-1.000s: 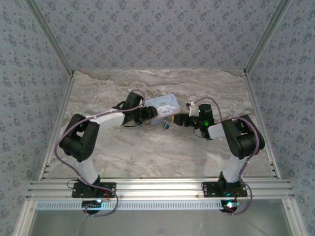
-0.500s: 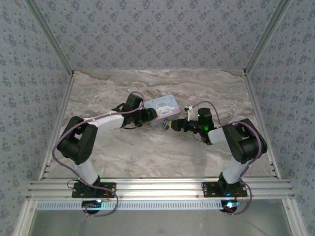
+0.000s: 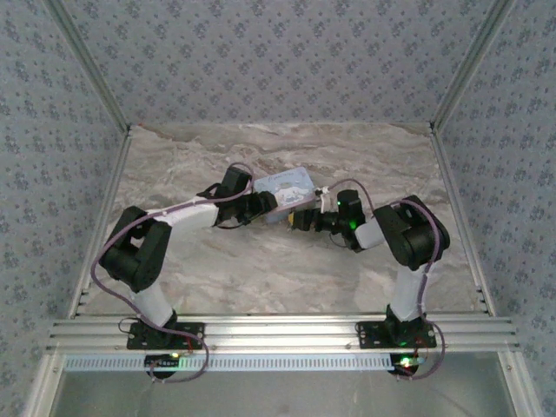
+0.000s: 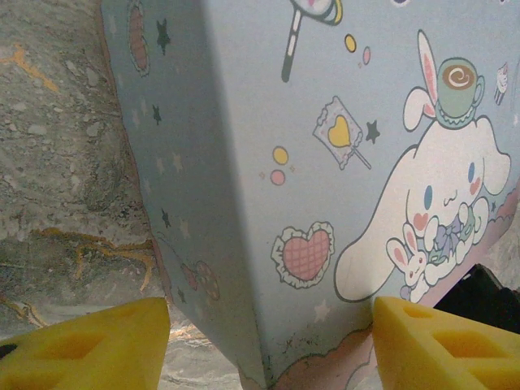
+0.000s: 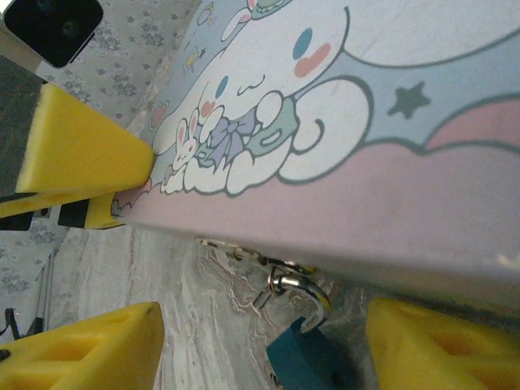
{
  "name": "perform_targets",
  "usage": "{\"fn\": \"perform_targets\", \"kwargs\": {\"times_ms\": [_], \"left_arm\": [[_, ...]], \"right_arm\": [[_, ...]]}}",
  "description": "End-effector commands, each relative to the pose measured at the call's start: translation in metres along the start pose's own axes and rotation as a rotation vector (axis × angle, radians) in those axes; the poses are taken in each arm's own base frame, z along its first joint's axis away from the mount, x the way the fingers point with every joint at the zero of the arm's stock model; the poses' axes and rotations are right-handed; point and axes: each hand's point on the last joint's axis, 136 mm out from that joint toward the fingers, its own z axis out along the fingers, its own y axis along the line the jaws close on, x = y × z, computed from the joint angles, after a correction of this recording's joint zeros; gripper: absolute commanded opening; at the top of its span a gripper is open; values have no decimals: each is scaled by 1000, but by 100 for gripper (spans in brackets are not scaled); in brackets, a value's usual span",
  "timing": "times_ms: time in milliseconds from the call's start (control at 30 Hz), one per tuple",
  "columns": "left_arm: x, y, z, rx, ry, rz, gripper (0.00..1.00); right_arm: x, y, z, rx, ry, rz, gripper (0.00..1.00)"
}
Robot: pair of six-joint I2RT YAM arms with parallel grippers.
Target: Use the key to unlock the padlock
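Padlock (image 5: 302,357): hanging by its thin silvery loop (image 5: 296,291) from the clasp on the front edge of the tin (image 5: 390,106), blue body down near the table (image 5: 203,309), between the spread, empty fingers of the right gripper (image 5: 260,345). Left gripper (image 4: 264,345) set across the tin's end, one pad pressed to the rim, seemingly clamped on the tin.

To do this step well:
- Keep the tin pinned and level.
- Close slowly on the blue body, not on the loop.
- Grip it square, turning the keyhole outward for the key.
- Avoid tugging the clasp or sliding the tin.

Counted: one padlock, one tin, two grippers, four yellow fingers, three of them seen from the right wrist.
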Motion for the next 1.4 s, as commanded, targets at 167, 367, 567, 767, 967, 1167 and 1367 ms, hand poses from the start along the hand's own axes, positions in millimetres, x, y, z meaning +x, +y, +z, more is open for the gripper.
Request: {"fn": "perform_targets", "kwargs": {"times_ms": [167, 367, 567, 767, 967, 1167, 1367], "left_arm": [[17, 27, 0, -101, 46, -32, 66], [18, 28, 1, -105, 47, -36, 66], [17, 27, 1, -105, 46, -34, 66], [18, 27, 1, -104, 47, -36, 66], [17, 28, 0, -106, 45, -34, 66], [19, 29, 0, -110, 44, -34, 66], [20, 32, -2, -115, 41, -42, 65]], "right_arm": [[4, 6, 12, -63, 26, 24, 59], [8, 5, 9, -63, 30, 34, 52], [10, 0, 4, -40, 24, 48, 43], [12, -6, 4, -16, 32, 58, 31], [10, -9, 5, -1, 29, 73, 15], [7, -11, 4, 11, 19, 89, 3], [3, -13, 1, 19, -6, 115, 0]]}}
